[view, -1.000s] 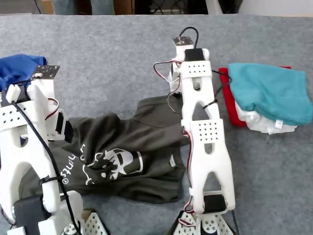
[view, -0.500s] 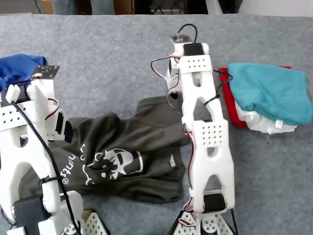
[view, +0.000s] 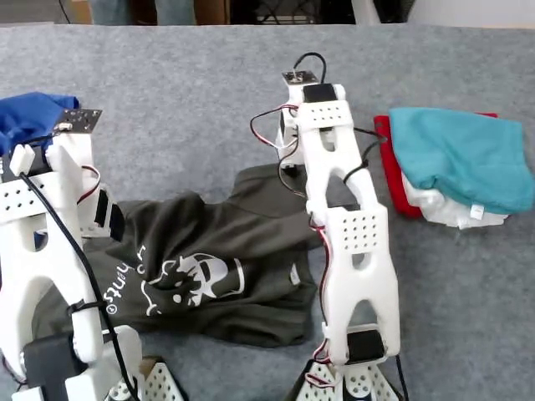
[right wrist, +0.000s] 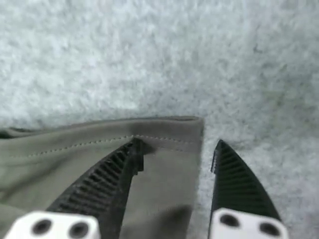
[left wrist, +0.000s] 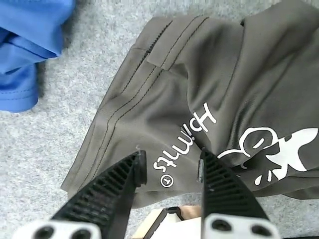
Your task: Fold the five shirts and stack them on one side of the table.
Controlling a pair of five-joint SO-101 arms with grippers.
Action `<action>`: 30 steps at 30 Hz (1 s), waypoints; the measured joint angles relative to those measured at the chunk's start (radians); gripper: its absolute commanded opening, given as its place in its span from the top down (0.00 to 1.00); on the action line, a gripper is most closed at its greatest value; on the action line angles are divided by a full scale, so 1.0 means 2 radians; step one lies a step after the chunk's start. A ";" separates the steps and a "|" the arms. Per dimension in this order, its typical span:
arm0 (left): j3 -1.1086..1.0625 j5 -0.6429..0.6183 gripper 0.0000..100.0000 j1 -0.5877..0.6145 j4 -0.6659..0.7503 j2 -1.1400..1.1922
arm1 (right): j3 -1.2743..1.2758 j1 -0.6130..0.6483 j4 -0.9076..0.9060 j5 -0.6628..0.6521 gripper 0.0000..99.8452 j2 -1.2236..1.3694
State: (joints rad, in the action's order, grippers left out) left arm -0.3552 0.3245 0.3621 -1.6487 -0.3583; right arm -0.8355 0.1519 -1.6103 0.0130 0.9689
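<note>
A: Where is the shirt?

B: Dark shirt (view: 217, 267) lies print up and rumpled, mid-table on the near side, between the two arms. Blue shirt (view: 29, 113) is a loose heap at far left. At the right is the stack: teal shirt (view: 460, 154) on top, a white one (view: 435, 205) under it, a red one (view: 386, 159) at the bottom.

A: Grippers?

B: Left gripper (left wrist: 170, 162) is part open with nothing in it. It hangs over the dark shirt's left part, just beside the print and near a stitched hem. Right gripper (right wrist: 178, 149) is also part open and empty. It straddles the corner of a hemmed edge at the shirt's far side, with one finger over cloth and the other over bare table (view: 192, 92).

A: How will it handle?

B: My guess is thin knit — light, limp, no stiffness. It should drape from wherever it's pinched and trail the rest behind. It isn't fragile. The table cover looks felt-like, so the cloth probably drags and bunches rather than slides.

A: Where to grab?

B: At the hems. The stitched double layer is thicker and gives the fingers more to bite. The corner under the right gripper looks like a fair spot, and the left hem suits the other arm. I'd want two holds well apart, since a single pinch likely just lifts a peak and leaves the shirt creased.
</note>
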 measured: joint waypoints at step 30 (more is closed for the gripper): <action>-0.002 0.000 0.81 0.000 0.002 0.000 | -0.092 0.001 -0.059 0.000 0.99 0.029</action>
State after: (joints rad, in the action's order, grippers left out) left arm -0.3598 0.3245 0.3621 -1.6441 -0.3583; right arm -1.0196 0.1534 -1.7285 0.0130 1.0273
